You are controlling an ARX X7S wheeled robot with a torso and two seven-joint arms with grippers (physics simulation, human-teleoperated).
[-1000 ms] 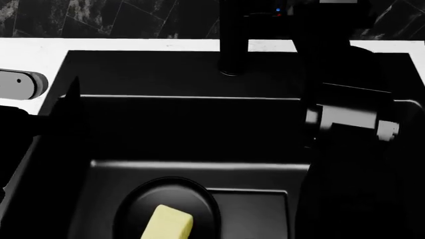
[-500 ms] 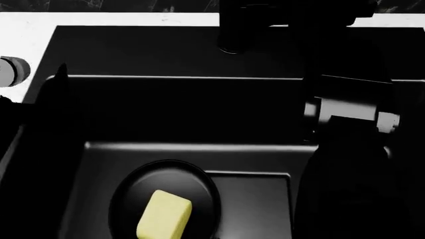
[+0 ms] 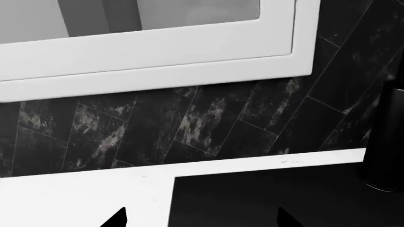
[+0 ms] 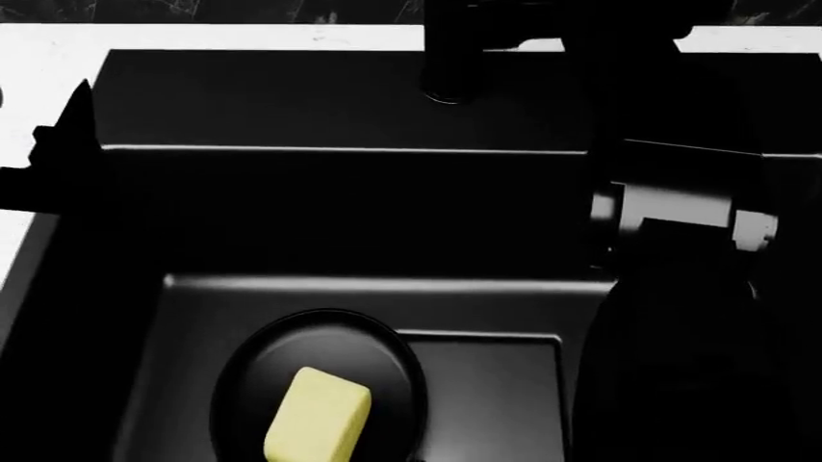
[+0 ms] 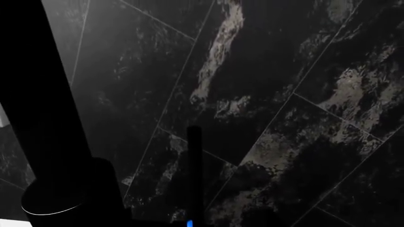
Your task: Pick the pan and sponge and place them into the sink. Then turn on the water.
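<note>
Sink (image 4: 257, 106) matt black with soft sheen on floor; pan (image 4: 264, 380) smooth, semi-glossy black; sponge (image 4: 319, 416) matt pale yellow, foam-like; countertop (image 3: 82, 198) smooth white; wall tiles (image 5: 284, 94) glossy, dark, marble-veined.

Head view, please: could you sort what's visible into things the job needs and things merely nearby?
Job:
pan, in the sink
sponge, lying in the pan
sink
faucet, not yet running

Nearby:
white countertop
dark tiled wall

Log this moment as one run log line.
sponge on pan | pan in sink | right arm at faucet | left gripper open over counter edge | water not seen
</note>
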